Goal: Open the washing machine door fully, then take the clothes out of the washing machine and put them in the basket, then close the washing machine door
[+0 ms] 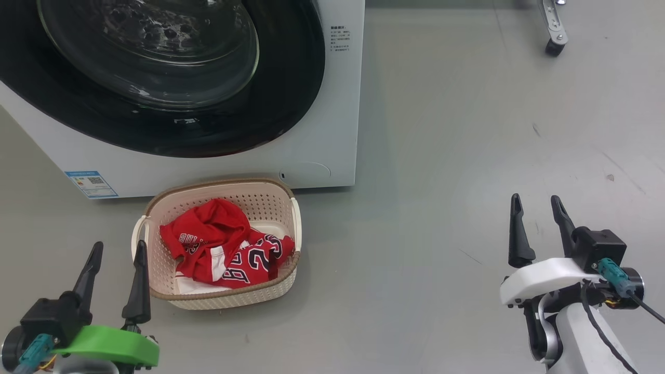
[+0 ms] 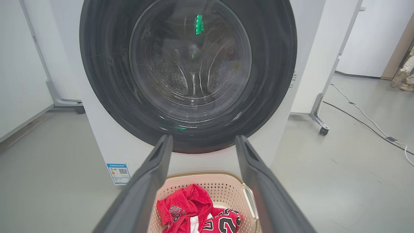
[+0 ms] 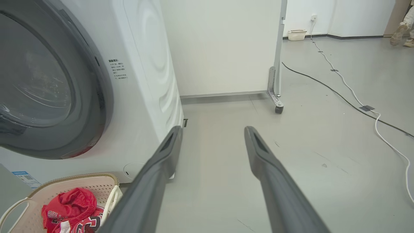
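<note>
Grey floor (image 3: 307, 145), white wheeled partition (image 3: 226, 48)

Bright even light, glare on the washing machine door (image 1: 156, 67).

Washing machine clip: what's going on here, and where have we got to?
Nothing is being handled right now. The door looks shut against the washer, and the red clothes lie in the basket on the floor in front of it. The left jaws and right jaws stand open and empty, one on either side, touching nothing. By the look of it, the job is done.
</note>
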Controlling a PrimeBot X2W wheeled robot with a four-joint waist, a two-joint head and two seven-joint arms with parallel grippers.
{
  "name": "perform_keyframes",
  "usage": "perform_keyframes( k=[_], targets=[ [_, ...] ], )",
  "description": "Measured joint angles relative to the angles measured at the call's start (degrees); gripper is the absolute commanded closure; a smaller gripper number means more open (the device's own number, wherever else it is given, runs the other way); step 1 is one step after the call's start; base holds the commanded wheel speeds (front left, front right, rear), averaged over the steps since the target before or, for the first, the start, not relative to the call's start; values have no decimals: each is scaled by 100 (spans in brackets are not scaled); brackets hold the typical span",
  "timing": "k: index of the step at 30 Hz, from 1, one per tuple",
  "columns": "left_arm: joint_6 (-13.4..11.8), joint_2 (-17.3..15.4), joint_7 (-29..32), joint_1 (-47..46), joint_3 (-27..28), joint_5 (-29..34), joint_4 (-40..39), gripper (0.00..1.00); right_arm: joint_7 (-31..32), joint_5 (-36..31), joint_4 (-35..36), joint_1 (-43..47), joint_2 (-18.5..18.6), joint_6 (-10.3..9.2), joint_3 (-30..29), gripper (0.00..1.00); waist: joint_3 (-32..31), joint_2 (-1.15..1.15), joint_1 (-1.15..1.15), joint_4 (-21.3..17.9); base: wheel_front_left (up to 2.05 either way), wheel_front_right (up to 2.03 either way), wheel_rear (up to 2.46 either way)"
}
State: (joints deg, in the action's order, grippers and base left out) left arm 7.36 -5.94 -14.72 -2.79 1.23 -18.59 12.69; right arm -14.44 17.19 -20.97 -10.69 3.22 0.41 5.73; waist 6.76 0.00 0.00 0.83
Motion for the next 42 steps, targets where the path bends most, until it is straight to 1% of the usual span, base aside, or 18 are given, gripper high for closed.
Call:
perform_keyframes(
  k=[5,11,15,21,31,41,42],
  targets=[
    [0,16,0,151,62,57,80,0,0,-76,157,225,-4,4,23,0,-131,0,0,31,0,0,0],
    [0,104,0,211,133,202,140,0,0,-244,289,447,-16,71,123,0,-279,0,0,89,0,0,0],
    [0,113,1,320,242,250,138,0,0,-291,431,502,-24,130,202,0,-343,0,0,121,0,0,0],
    [0,146,1,325,259,319,136,0,0,-331,557,542,-44,153,216,0,-399,0,0,133,0,0,0],
    [0,171,1,416,276,409,136,0,0,-331,646,771,-51,148,188,0,-462,0,0,144,0,0,0],
    [0,204,1,420,267,434,116,0,0,-328,756,777,-63,146,180,0,-453,0,0,150,0,0,0],
    [0,208,1,420,255,433,107,100,0,-328,762,777,-64,146,180,100,-453,0,0,152,0,0,0]
  ],
)
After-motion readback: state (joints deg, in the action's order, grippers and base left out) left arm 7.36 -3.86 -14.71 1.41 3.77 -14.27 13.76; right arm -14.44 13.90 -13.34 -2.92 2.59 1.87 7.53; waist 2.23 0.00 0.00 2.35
